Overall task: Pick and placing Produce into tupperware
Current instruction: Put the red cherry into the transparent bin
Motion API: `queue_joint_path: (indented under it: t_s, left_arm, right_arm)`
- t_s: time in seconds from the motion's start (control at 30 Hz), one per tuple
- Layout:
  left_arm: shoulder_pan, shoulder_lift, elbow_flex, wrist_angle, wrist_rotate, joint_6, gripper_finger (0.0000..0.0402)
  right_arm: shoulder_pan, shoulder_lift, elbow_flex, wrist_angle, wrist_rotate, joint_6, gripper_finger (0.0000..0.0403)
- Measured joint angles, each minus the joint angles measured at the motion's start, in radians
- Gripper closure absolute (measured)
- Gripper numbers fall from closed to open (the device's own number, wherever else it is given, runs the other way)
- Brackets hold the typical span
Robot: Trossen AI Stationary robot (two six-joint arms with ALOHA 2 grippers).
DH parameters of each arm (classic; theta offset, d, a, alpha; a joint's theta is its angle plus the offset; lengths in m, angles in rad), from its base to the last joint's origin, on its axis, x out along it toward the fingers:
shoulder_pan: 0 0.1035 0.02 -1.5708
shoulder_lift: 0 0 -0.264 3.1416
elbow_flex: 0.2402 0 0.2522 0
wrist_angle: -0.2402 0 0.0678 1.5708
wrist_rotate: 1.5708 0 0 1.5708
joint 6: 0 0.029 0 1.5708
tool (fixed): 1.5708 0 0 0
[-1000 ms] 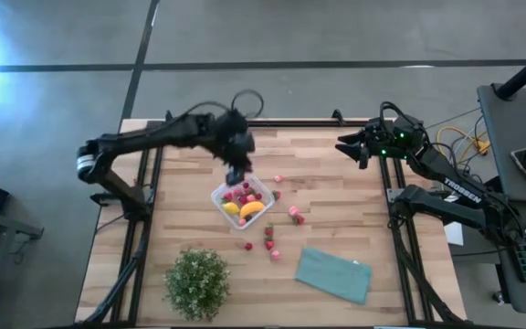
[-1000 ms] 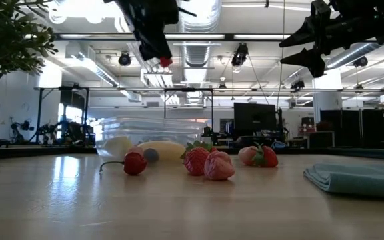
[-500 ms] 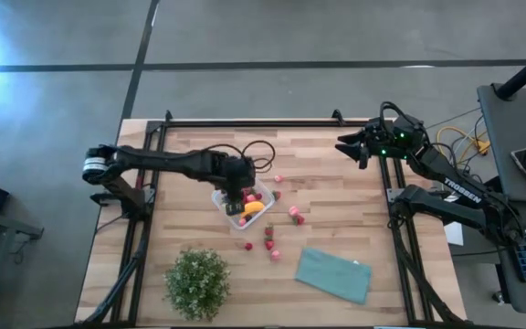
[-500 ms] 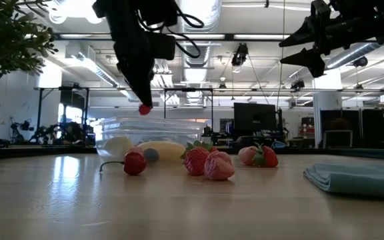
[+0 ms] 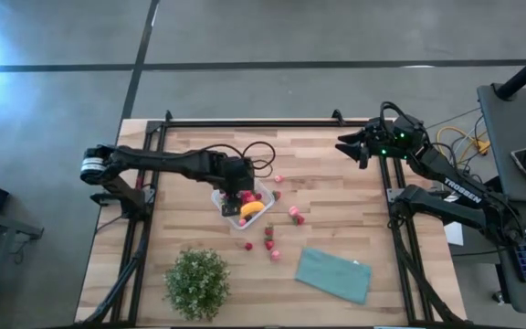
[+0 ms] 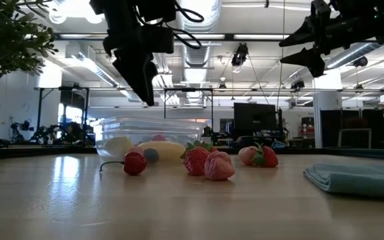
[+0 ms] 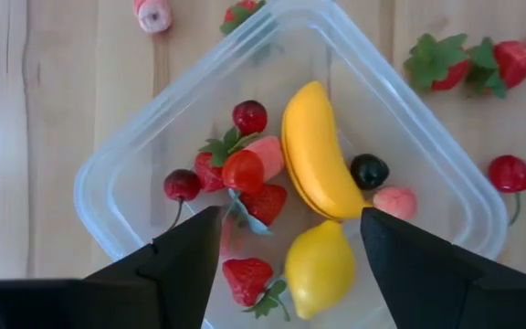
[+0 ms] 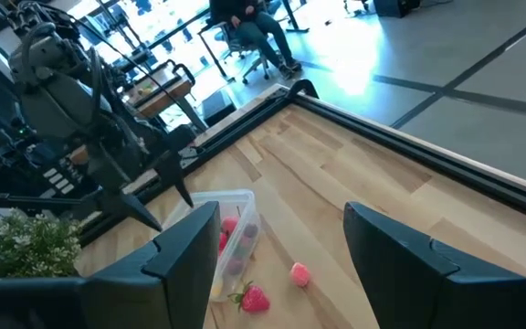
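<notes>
Left hand (image 5: 236,194) sits low over the tupperware (image 5: 219,197), fingers spread apart and holding nothing; half a second ago a small red fruit was pinched at its tip in the low view, and now that fruit is gone from the fingers. Wrist view looks straight down into the container: a small round red fruit (image 7: 242,171) lies on top of the pile between the two fingers, so I read this as a drop just made. Also inside are the banana (image 7: 313,153), the yellow round fruit (image 7: 320,268), several strawberries and cherries, and one dark berry (image 7: 369,171). That means one more piece is in and the left arm is free for the next pick. Still out on the table (image 5: 354,196): a loose group of strawberries (image 5: 295,216) to the right of the container, a few more (image 5: 268,239) nearer the front edge, a small piece (image 5: 278,179) on the far side, and a cherry (image 6: 135,163) showing in front of the tub in the low view. Right hand (image 5: 352,146) waits raised at the far right of the table, fingers apart and empty. Potted plant (image 5: 196,281) and teal cloth (image 5: 334,274) sit near the front, untouched. Next call, as I judge it: lift clear, go for the closest loose strawberry.
</notes>
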Motion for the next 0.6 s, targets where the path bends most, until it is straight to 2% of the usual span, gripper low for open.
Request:
queue_joint_path:
  t_s: [0.3,0.5,0.6]
  left_arm:
    - [-0.051,-0.014,0.000,0.010,0.046,0.030,0.0153]
    - [-0.127,-0.010,0.000,0.032,0.170,0.102,0.0153]
    - [-0.166,0.005,-0.003,0.036,0.182,0.128,0.0153]
  right_arm:
    - [0.000,0.000,0.000,0.000,0.000,0.000,0.0177]
    - [0.000,0.000,0.000,0.000,0.000,0.000,0.0177]
    - [0.000,0.000,0.000,0.000,0.000,0.000,0.0177]
